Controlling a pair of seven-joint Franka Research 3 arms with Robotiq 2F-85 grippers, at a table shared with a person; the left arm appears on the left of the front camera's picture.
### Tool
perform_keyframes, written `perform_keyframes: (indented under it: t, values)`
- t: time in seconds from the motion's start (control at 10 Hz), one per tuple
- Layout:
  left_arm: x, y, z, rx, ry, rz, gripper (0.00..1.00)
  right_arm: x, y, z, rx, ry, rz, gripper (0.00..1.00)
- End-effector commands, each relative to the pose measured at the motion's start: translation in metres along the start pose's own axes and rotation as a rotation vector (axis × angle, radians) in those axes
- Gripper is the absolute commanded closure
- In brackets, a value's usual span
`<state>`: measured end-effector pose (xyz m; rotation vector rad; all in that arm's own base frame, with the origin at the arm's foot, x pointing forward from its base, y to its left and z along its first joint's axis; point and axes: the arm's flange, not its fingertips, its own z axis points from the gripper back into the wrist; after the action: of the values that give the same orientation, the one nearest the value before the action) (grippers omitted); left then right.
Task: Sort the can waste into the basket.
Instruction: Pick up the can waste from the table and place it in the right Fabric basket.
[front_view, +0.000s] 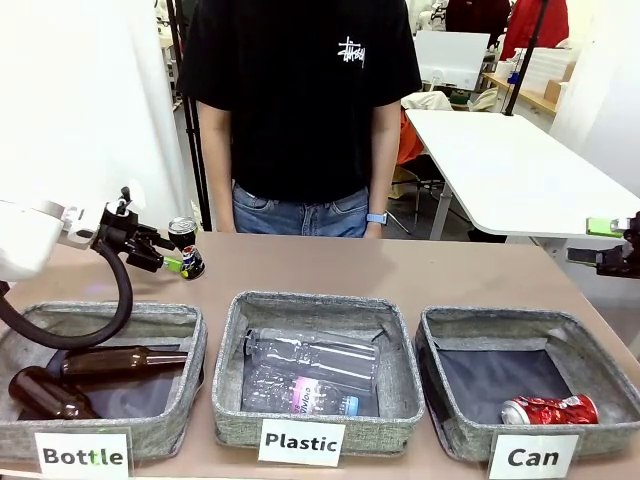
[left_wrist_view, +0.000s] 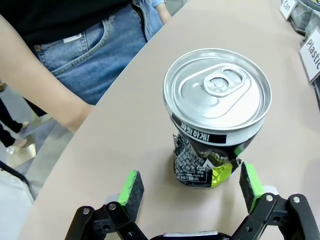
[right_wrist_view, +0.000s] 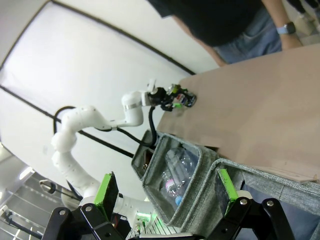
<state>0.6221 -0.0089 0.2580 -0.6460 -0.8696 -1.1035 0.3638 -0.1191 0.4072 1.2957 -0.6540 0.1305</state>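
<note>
Straddling the upright dark can (left_wrist_view: 217, 100) with jaws spread either side of it, the left gripper (left_wrist_view: 190, 185) is nearer than the open-jawed right gripper (right_wrist_view: 165, 187).

Shiny metal dark can (left_wrist_view: 216, 115), glossy red can (front_view: 549, 409), matt grey fabric basket (front_view: 500, 317)

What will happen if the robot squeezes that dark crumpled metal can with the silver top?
The dark crumpled metal can looks dented low down, so it is probably thin and light, and would likely crush more under a hard squeeze. It stands upright on a crumpled base, so a nudge might tip it. Once on its side, its round body could roll.
</note>
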Motion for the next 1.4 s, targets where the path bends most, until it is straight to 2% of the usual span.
perform_keyframes:
  t: [0.0, 0.9, 1.3]
  values:
    - [-0.001, 0.003, -0.006, 0.01, -0.036, 0.003, 0.0, 0.002, 0.001, 0.002, 0.007, 0.005, 0.016, 0.0]
    - [-0.005, -0.005, -0.015, 0.037, -0.105, 0.069, 0.0, 0.002, 0.001, 0.002, 0.007, 0.005, 0.016, 0.0]
    - [-0.005, -0.007, -0.019, 0.021, -0.077, 0.084, 0.0, 0.002, 0.001, 0.002, 0.007, 0.005, 0.016, 0.0]
